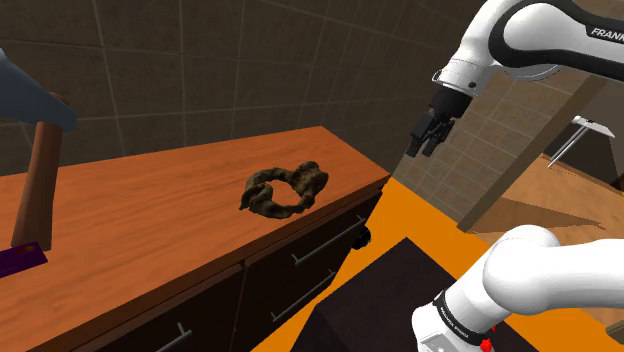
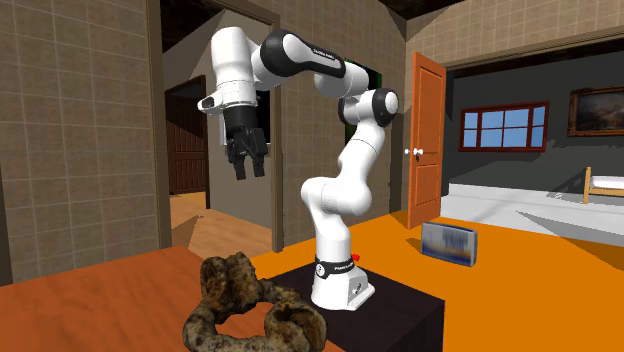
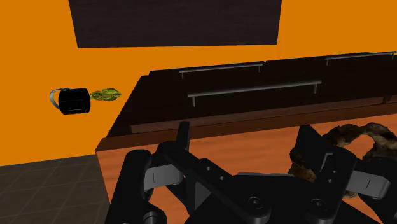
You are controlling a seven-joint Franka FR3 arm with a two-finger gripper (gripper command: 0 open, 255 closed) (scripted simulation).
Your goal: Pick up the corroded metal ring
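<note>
The corroded ring (image 1: pixel 268 186), brown and lumpy, is seen lying flat on the wooden counter (image 1: pixel 140 215). It is close to the counter's end at the shoulder view's right and near the front edge above the drawers. The gripper (image 1: pixel 428 135) is held in the air beyond that end, over the orange floor (image 1: pixel 440 225) and well apart from the ring. Its fingers are spread, with nothing between them. Bare counter is left all around the ring. A wooden-handled tool (image 1: pixel 38 180) is seen far off at the left.

Inside a house: tiled walls (image 2: pixel 70 130) and orange floor (image 2: pixel 520 300); a wooden counter (image 1: pixel 150 210) with handled drawers (image 1: pixel 300 270); an orange panelled door (image 2: pixel 427 140); beyond it, a window (image 2: pixel 505 127) and framed painting (image 2: pixel 598 105).
</note>
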